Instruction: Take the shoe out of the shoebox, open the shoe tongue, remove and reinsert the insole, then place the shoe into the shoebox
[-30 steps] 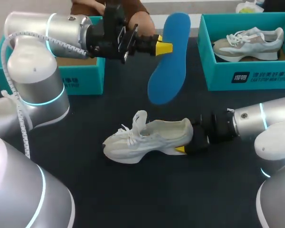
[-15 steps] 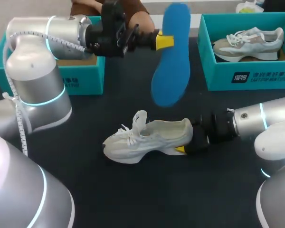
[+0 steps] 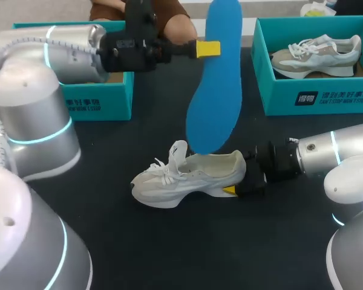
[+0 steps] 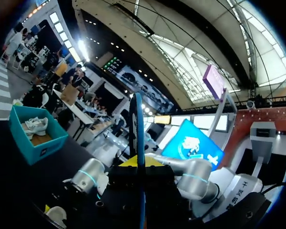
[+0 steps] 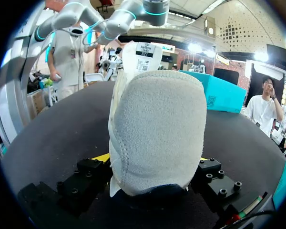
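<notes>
- Blue foam insole (image 3: 215, 78) hangs nearly upright over the table (image 3: 139, 241), pinched near its narrow upper end by the left gripper (image 3: 209, 48). In the left wrist view it runs edge-on (image 4: 139, 143) between that gripper's (image 4: 139, 164) yellow tips, which are clamped narrow on it.
- The insole's wide lower end sits just over the opening of the shoe (image 3: 190, 176). From the head view I cannot tell whether it touches the collar.
- The white shoe lies upright on its sole mid-table, toe towards my left, with the tongue (image 3: 178, 151) standing up and out of the way.
- The right gripper (image 3: 236, 188) clasps the heel from both sides. The right wrist view shows the heel (image 5: 155, 138) filling the gap between its fingers.
- Step in hand, as I judge it: reinserting the insole.
  - Lower it wide end first and tilt it towards the toe so it slides under the tongue rather than buckling on the collar.
  - Keep the right-hand grip firm on the heel so the shoe does not skate leftwards under the push.
  - Release only once the narrow end is seated against the heel cup. The foam is floppy, so go slowly.
- The left shoebox (image 3: 103, 103), teal, appears empty. The right shoebox (image 3: 314, 90) holds a second shoe (image 3: 317, 54).
- Writing:
  - Both boxes carry dark print on their front walls.
  - The tongue carries a sewn label (image 5: 145, 50) with small print.
  - I have not transcribed either.
</notes>
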Controlling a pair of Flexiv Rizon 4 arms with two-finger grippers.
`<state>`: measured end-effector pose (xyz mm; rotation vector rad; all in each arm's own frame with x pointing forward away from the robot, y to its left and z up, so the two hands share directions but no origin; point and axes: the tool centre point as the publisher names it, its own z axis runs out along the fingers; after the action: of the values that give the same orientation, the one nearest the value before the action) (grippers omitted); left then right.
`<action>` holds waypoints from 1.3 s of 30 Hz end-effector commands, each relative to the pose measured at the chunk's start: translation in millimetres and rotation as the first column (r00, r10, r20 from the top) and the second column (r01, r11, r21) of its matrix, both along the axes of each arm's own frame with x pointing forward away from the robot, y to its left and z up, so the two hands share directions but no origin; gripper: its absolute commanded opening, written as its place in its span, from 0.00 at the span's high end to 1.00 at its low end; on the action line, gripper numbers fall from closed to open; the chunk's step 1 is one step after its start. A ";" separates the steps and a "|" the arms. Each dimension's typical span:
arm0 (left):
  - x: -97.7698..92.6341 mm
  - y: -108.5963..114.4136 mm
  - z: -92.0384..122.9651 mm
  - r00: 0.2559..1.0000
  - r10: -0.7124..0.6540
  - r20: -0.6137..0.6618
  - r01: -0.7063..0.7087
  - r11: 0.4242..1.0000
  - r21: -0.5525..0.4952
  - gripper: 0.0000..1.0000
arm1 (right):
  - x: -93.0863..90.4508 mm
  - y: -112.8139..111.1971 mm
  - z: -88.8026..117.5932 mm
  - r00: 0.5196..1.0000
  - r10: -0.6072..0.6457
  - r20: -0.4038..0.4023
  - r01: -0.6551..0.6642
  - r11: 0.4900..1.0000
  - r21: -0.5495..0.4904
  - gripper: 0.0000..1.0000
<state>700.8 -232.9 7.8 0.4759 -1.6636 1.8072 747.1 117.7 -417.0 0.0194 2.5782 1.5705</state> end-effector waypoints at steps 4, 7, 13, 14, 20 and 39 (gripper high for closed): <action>3.4 16.7 7.8 0.988 -0.017 -0.155 0.030 0.996 0.085 1.00 | 2.6 0.8 -3.4 1.000 -0.001 0.001 0.001 1.000 -0.004 1.00; 3.4 16.7 7.8 0.988 -0.017 -0.155 0.030 0.996 0.085 1.00 | 2.6 0.8 -3.4 1.000 -0.001 0.001 0.001 1.000 -0.004 1.00; 3.4 16.7 7.8 0.988 -0.017 -0.155 0.030 0.996 0.085 1.00 | 2.6 0.8 -3.4 1.000 -0.001 0.001 0.001 1.000 -0.004 1.00; 3.4 16.7 7.8 0.988 -0.017 -0.155 0.030 0.996 0.085 1.00 | 2.6 0.8 -3.4 1.000 -0.001 0.001 0.001 1.000 -0.004 1.00; 1.5 14.3 10.0 0.988 -0.005 -0.157 0.016 0.998 0.064 1.00 | 2.6 0.8 -3.4 1.000 -0.001 0.001 0.001 1.000 -0.004 1.00; -46.6 -18.6 13.3 0.976 -0.007 -0.218 0.011 1.000 0.021 1.00 | 2.6 0.8 -3.4 1.000 -0.001 0.001 0.001 1.000 -0.004 1.00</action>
<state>659.9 -253.7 24.8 0.6493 -1.5476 1.6640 747.1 117.7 -417.0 0.0194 2.5782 1.5705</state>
